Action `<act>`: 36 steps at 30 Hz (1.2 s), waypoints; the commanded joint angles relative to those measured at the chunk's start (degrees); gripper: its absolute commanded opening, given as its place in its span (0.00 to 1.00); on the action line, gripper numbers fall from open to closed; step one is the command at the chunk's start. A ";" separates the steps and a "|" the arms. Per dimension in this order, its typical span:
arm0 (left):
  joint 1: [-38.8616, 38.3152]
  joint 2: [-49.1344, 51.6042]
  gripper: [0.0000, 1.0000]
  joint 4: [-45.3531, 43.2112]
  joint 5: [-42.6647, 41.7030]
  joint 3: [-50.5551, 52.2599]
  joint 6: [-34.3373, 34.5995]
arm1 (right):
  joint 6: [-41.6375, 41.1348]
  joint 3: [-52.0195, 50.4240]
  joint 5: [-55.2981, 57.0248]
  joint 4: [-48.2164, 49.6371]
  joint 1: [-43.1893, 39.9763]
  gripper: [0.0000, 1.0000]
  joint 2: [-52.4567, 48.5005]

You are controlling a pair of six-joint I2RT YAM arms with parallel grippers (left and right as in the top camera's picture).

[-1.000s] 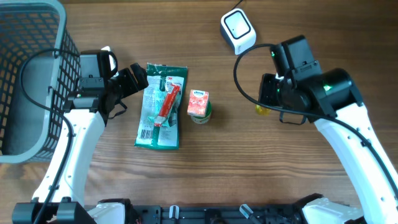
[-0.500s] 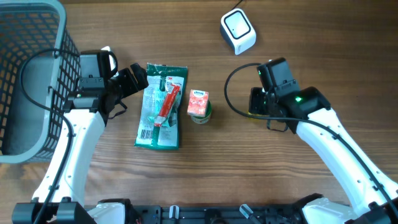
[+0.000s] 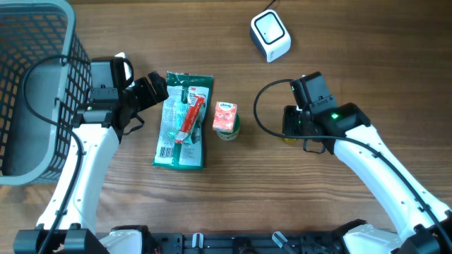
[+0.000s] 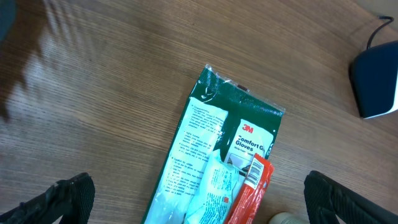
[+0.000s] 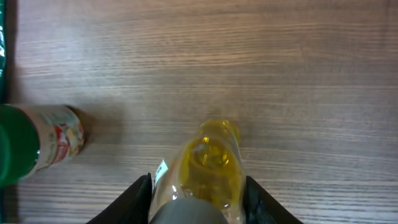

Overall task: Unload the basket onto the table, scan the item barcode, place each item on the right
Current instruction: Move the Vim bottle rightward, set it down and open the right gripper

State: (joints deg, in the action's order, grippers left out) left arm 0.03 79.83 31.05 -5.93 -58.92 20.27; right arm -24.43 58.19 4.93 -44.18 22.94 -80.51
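Bottle, yellow, stood ungripped between partly open fingers of right gripper, long axis pointing out ahead of wrist. Scanner lay well apart, up-table from it. Left gripper gaped wide, empty, farther off beside glove packet.

Table: brown, with fine straight wood grain
Basket: grey mesh
Scanner: white, with a grey window on top
Pack: dark green edges, pale panel of small print (a red logo shows in the left wrist view)
Tube: red, with a white barcode patch
Jar: green lid, white label with red marks
Bottle: clear yellow, with a white label patch
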 commanded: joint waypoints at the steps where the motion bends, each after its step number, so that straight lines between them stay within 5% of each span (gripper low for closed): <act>1: 0.24 -0.76 1.00 -0.15 -0.66 -1.01 -0.31 | 0.44 -0.44 0.13 0.94 -0.09 0.47 -0.33; 5: 0.24 -0.74 1.00 -0.15 -0.66 -1.01 -0.31 | 0.42 -0.48 0.13 0.90 -0.09 0.67 -0.33; 9: 0.24 -0.74 1.00 -0.15 -0.66 -1.01 -0.33 | 0.46 -0.48 0.13 1.01 -0.09 0.99 -0.33; 20: 0.24 -0.76 1.00 -0.15 -0.66 -1.01 -0.31 | 6.23 18.38 0.09 -9.25 -0.09 1.00 1.40; 36: 0.24 -0.74 1.00 -0.15 -0.66 -1.01 -0.33 | 6.21 19.06 -2.99 -10.95 -0.09 1.00 1.22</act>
State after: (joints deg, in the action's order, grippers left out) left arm 0.03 79.83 31.05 -5.93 -58.92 20.27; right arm -19.14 76.55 1.91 -55.24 22.94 -79.31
